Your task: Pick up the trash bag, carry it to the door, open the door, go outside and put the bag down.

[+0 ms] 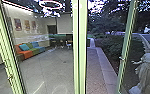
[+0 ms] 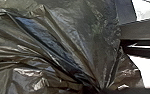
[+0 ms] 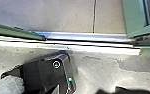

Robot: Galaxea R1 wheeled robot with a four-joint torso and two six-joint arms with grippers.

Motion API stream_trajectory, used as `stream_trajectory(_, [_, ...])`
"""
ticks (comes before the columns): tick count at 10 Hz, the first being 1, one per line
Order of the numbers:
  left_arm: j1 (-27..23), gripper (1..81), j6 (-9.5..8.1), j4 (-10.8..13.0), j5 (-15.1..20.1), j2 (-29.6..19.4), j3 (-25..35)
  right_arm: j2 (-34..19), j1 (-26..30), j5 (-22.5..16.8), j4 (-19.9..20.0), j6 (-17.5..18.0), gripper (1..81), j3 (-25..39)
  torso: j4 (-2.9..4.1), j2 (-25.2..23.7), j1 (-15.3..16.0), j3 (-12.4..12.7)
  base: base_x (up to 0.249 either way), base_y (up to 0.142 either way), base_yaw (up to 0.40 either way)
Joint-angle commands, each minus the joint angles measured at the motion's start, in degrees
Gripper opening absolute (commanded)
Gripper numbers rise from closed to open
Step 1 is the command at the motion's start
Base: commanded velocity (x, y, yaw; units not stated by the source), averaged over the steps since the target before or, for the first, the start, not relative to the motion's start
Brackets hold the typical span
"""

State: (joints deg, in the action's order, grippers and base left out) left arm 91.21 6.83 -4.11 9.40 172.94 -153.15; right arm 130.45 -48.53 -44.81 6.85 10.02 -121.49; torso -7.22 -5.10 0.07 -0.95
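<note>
Black trash bag (image 2: pixel 66 37) spreads wide in the left wrist view, its folds drawn together at my left gripper (image 2: pixel 100 88), which is closed on the gathered plastic. The glass door has pale green frames; one upright (image 1: pixel 80 47) stands in the middle of the head view. Another framed edge (image 1: pixel 126 45), with a small handle, leans to its right. In the right wrist view a green door frame (image 3: pixel 136 18) and a green bar (image 3: pixel 13 32) stand apart, with a metal threshold (image 3: pixel 86 38) running between them.
Outdoors on the right are a paved path (image 1: pixel 94 70), bushes (image 1: pixel 111 47) and a pale statue (image 1: pixel 148 67). Colourful sofas (image 1: pixel 29 51) show in or through the glass on the left. My black right gripper is close to the threshold above rough pale ground.
</note>
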Motion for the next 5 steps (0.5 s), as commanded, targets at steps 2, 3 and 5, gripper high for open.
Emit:
stream_trajectory(2, [-3.45,1.0,0.29,0.15,3.87,-0.22,0.04,-1.32,-6.09,9.55,3.08,-2.02,81.1,9.61,0.00,0.00,0.00,0.00,0.000,0.000,0.000])
stream_trajectory(3, [-3.62,1.0,0.29,0.15,3.78,-0.22,0.04,0.00,-8.98,11.57,2.47,-2.11,81.1,10.06,0.00,0.00,0.00,0.00,0.000,0.000,0.000])
stream_trajectory(5, [-3.71,1.0,0.29,0.07,2.48,-0.31,-0.04,3.43,-14.89,16.67,2.11,-4.65,81.1,9.27,0.00,0.00,0.00,0.00,0.000,0.000,0.000])
